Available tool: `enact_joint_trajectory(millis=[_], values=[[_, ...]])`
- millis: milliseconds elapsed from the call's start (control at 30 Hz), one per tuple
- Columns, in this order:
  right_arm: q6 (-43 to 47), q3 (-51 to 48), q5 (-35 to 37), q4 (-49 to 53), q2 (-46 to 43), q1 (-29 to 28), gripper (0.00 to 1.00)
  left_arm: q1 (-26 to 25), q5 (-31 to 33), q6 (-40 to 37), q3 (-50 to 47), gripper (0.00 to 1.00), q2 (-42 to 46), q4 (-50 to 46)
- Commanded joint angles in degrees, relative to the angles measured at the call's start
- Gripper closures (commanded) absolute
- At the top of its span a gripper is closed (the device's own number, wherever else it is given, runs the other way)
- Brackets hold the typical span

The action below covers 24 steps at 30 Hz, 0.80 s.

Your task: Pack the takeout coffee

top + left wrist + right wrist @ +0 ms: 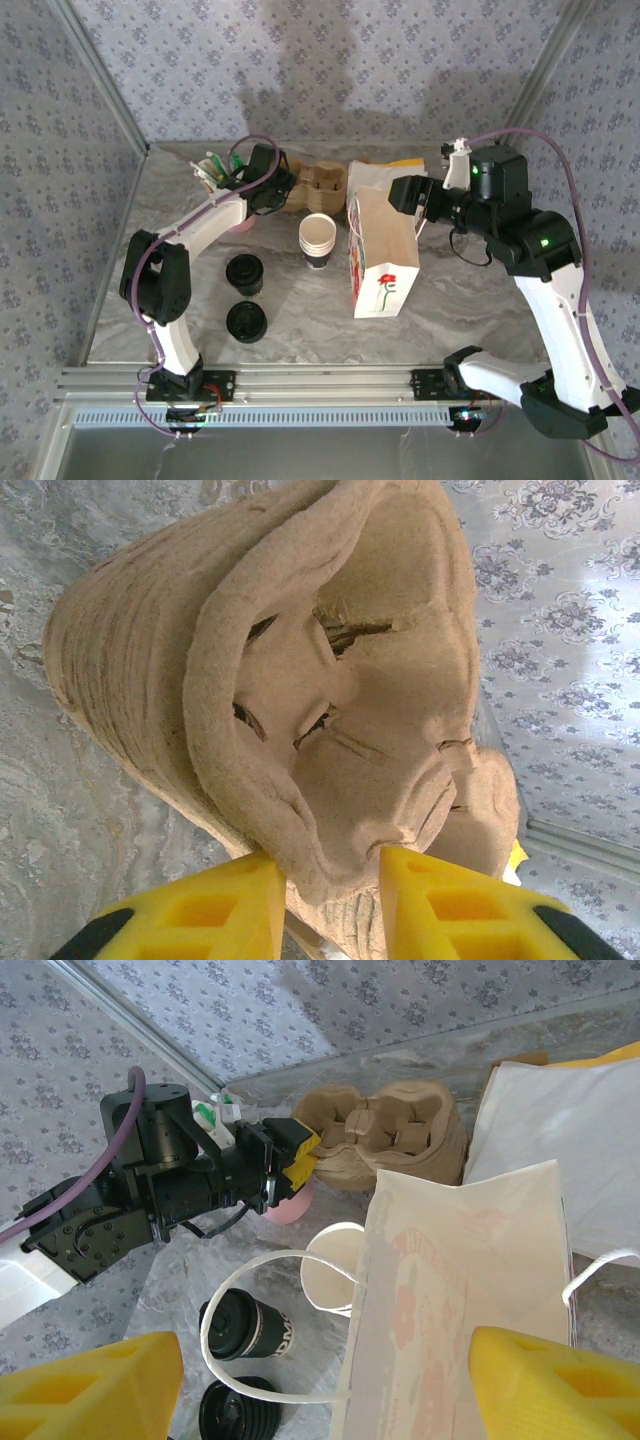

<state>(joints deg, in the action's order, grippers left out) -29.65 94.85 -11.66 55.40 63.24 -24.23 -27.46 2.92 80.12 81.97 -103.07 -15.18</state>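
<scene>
Presently the takeout coffee (245, 273) stands upright on the desk (470, 300) with its black lid on top, so its long axis is vertical. It is well to the left of the paper bag (383, 255), and the stack of white cups (317, 240) stands between them. The loose black lid (246, 321) also lies left of the bag, nearer to the arm bases than the coffee.

The left hand (330, 865) is behind and left of the bag, at the stack of pulp cup carriers (322, 182). Its yellow fingers (200, 915) stand on both sides of a carrier's edge and seem to touch it, but whether they are clenched on it I cannot tell. The right hand (325, 1390) hangs at the bag's top edge. It is released, with the fingers wide apart, and grasps nothing.

I judge that the left hand is the nearer one to the coffee; from it the cup lies toward the arm bases. The right hand has the bag in its way.

As for containers, the carrier wells are empty and the top white cup is empty, but inside the bag I cannot see.
</scene>
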Motion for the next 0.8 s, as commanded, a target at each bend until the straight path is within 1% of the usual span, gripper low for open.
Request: enact_joint_trajectory(millis=[0, 200, 400, 700, 767], values=[[-0.84, -0.10, -0.73, -0.64, -0.93, 0.32, 0.23, 0.31, -0.37, 0.82, 2.60, 0.73, -0.89, 0.68], [-0.83, -0.28, -0.78, -0.84, -0.95, 0.35, 0.23, 0.31, -0.60, 1.88, 2.44, 0.80, -1.44, 1.55], [-0.89, -0.72, -0.82, -0.86, -1.37, 0.39, 0.23, 0.31, -0.38, 2.06, 2.71, 0.83, -1.52, 1.47], [-0.82, -0.20, -0.91, -0.46, -1.68, 0.32, 0.23, 0.31, 0.16, 1.89, 3.15, 0.89, -1.00, 0.90], [-0.80, 0.07, -0.86, -0.25, -1.63, 0.34, 0.23, 0.31, 0.08, 1.33, 3.62, 0.93, -1.00, 0.88]])
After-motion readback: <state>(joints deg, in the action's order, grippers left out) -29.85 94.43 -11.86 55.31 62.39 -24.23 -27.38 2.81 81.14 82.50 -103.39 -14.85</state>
